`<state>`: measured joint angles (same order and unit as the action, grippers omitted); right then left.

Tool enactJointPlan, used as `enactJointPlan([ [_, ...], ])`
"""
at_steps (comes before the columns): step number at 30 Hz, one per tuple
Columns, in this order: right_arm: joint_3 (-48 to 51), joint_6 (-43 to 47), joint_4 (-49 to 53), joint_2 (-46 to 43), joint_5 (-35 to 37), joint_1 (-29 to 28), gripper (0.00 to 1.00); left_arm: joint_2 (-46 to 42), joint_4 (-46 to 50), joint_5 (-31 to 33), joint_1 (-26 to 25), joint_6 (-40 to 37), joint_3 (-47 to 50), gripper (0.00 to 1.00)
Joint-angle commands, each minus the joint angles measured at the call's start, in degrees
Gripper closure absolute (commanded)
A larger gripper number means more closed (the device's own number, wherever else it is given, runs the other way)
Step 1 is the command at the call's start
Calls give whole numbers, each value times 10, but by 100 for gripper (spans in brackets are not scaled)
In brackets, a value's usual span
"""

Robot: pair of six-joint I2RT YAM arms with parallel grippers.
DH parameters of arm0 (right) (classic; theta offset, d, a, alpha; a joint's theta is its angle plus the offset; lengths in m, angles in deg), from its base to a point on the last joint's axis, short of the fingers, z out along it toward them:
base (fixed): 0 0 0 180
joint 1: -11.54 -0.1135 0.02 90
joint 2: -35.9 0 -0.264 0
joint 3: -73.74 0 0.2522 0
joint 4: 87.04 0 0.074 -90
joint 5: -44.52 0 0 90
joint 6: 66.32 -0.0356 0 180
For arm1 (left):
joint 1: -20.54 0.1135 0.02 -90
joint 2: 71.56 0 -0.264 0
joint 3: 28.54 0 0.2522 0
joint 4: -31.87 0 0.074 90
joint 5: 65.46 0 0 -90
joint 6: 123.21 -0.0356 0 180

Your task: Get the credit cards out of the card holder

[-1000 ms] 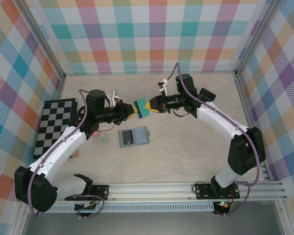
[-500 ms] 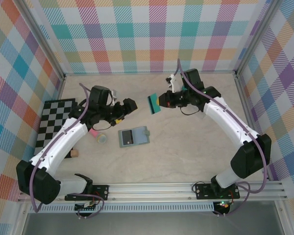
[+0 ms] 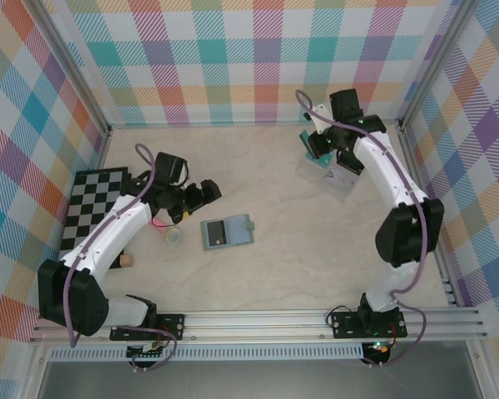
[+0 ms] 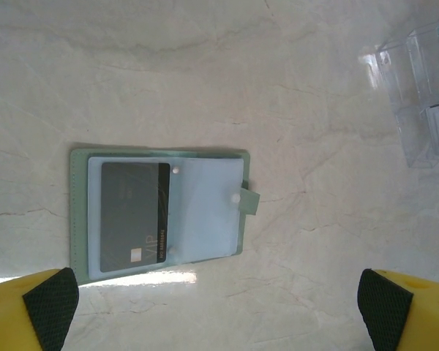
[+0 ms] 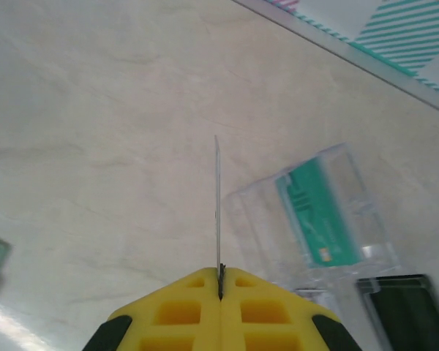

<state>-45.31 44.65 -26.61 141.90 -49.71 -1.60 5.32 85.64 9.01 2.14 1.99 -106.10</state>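
The card holder [image 3: 227, 232] lies open and flat in the middle of the surface [image 3: 316, 249]. A dark card [image 4: 135, 212] is tucked in one side of it. Its little tab sticks out on the other side.

The left arm bends in from the left of the card holder. The left tool [image 3: 206, 193] hangs in the air just behind the card holder and looks down on it. Its two fingers are spread wide apart and hold nothing.

The right arm stretches far away from the card holder, towards the back right corner. The right tool [image 5: 220, 281] is pinched tight on a thin card [image 5: 218, 205], which stands up on its edge. It hangs over a clear tray [image 5: 252, 227] that sits well apart from the card holder. A teal card [image 5: 316, 212] lies in one part of the tray, and a black card [image 5: 406, 311] lies in the part next to it.

All the edges of the card holder are free, with bare surface on every side. There is lots of bare room between the card holder and the tray. A chequered board [image 3: 91, 212] lies well to the left of the card holder.
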Motion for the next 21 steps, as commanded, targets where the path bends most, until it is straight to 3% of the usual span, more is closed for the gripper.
enactJointPlan([
  [1, -75, 122, 49, 64, 23, 18, 100, 35, -3, -24, 13, -18, -25, 0],
  [7, -199, 153, 101, 167, 26, 39, 100, 59, 10, -16, 19, -32, -58, 0],
  [13, -196, 175, 112, 180, -26, 50, 100, 59, 15, -12, 24, -31, -53, 0],
  [21, -188, 191, 97, 210, 26, 56, 100, 64, 2, -20, 26, -17, -46, 0],
])
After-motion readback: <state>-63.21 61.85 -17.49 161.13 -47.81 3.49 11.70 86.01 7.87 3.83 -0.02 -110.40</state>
